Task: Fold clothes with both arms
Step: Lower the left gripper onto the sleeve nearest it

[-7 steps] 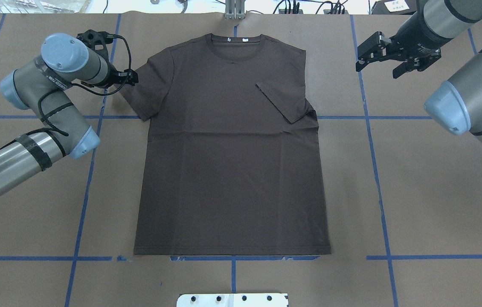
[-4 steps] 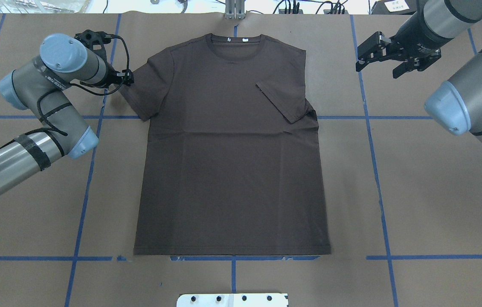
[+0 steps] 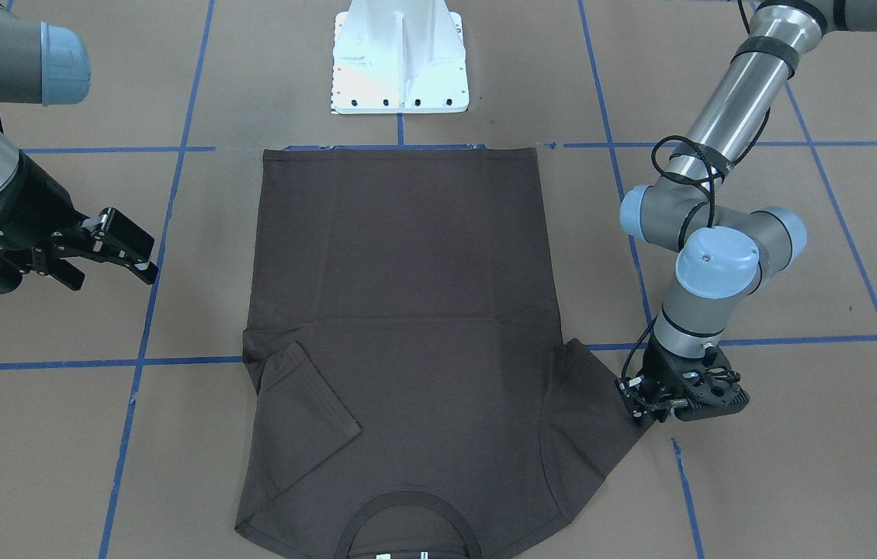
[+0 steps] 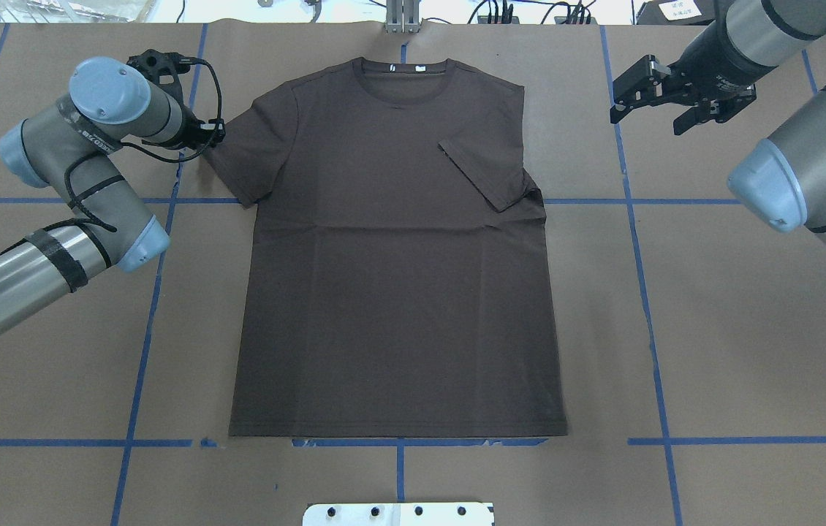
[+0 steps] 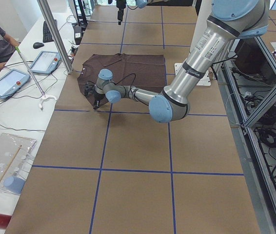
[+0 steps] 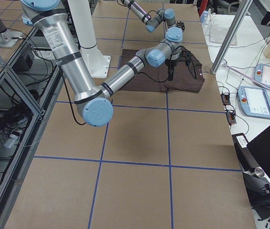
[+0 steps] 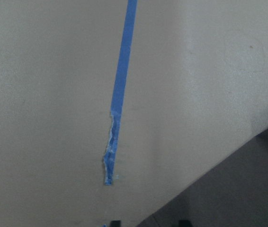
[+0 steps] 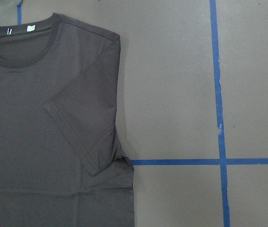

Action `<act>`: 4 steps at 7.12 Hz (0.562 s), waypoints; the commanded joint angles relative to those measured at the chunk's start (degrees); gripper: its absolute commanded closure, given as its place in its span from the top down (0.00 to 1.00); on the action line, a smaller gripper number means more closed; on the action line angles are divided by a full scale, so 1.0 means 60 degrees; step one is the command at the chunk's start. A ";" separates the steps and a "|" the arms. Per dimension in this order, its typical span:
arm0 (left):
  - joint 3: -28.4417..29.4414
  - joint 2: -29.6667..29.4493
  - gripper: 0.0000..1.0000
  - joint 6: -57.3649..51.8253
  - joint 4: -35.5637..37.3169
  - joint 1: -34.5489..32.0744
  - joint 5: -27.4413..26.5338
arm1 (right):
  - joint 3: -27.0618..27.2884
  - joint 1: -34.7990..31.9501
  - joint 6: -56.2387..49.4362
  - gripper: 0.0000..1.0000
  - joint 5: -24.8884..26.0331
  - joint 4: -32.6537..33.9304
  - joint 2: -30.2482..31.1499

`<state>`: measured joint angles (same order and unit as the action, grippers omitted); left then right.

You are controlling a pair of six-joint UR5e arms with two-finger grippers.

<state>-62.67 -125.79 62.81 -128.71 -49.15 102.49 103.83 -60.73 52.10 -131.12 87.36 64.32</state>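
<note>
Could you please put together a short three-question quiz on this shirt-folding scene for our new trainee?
1. True or false: the right gripper is gripping the T-shirt.
2. The folded-in sleeve lies on which side? A: the robot's left. B: the robot's right. C: neither side.
3. Which part of the shirt is the left gripper nearest?

Key
1. False: it hovers open, clear of the shirt.
2. B.
3. The outer edge of the spread sleeve.

Silver-grey arms — light blue joint caps
</note>
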 commanded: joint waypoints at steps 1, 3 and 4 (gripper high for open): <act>-0.0013 -0.0026 0.07 0.0019 0.0020 0.0003 -0.0001 | -0.0006 0.0000 -0.0012 1.00 -0.0002 0.0000 0.0016; -0.0144 -0.0099 0.00 0.0034 0.0093 0.0003 0.0042 | -0.0020 0.0000 -0.0012 1.00 -0.0003 0.0000 0.0031; -0.0464 -0.0259 0.00 0.0034 0.0297 0.0003 0.0072 | -0.0020 -0.0014 -0.0012 1.00 -0.0003 0.0000 0.0046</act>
<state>-63.77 -126.47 62.99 -128.03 -49.13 102.69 103.72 -60.74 52.03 -131.13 87.36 64.52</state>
